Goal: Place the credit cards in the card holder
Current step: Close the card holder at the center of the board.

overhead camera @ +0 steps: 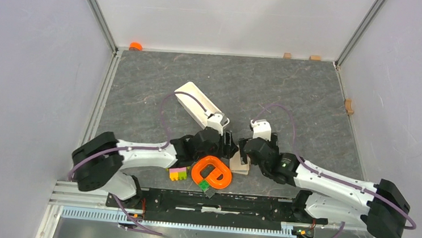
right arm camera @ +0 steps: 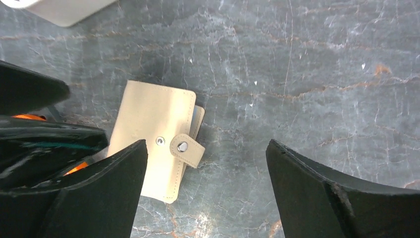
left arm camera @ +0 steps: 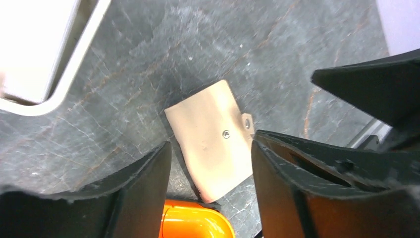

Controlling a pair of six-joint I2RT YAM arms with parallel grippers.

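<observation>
Both empty: left claw [left arm camera: 210,148] and right claw [right arm camera: 207,145] gape over the card holder [right arm camera: 151,131] beside an orange ring [left arm camera: 190,224].

My grey stone worktop [overhead camera: 312,104] bears the card holder [right arm camera: 153,144] (folded), white tray [overhead camera: 198,104] farther left, orange ring [overhead camera: 212,173] and bricks [overhead camera: 178,174] nearer.

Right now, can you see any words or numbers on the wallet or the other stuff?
No text can be read anywhere.
The card holder is plain beige with metal snaps.
The white tray, orange ring and toy bricks show no letters or numbers.
A pale blue card edge peeks from the holder, its face hidden.
</observation>
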